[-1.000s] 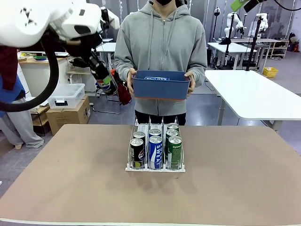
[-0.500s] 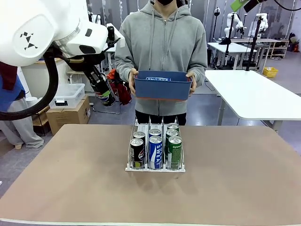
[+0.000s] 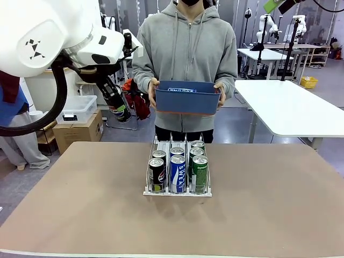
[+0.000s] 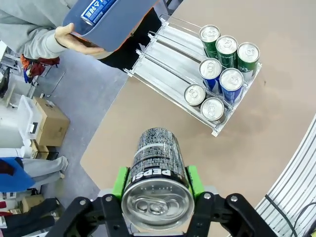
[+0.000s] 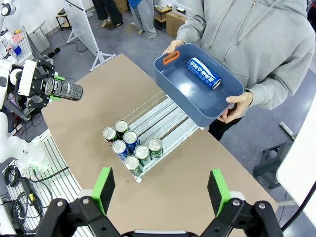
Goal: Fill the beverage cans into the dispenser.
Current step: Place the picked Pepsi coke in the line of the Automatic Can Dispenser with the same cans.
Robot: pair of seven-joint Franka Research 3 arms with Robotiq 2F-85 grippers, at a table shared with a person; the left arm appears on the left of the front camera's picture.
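Note:
My left gripper is shut on a black Pepsi can, held in the air left of the table's far edge, where the front view shows the can too. The clear dispenser stands mid-table. Its left lane holds two black cans, the middle lane two blue cans, the right lane three green cans, all at the near end. My right gripper hangs open high above the table with nothing between its fingers. One blue can lies in the person's bin.
A person in a grey hoodie stands at the far edge, both hands holding a blue bin at chest height above the dispenser's rear end. The far halves of the dispenser's lanes are bare. A white table stands behind on the right.
My left gripper with the black can has dropped a little lower and is still moving. The person's bin has shifted slightly to the right. The cans in the dispenser have not moved.

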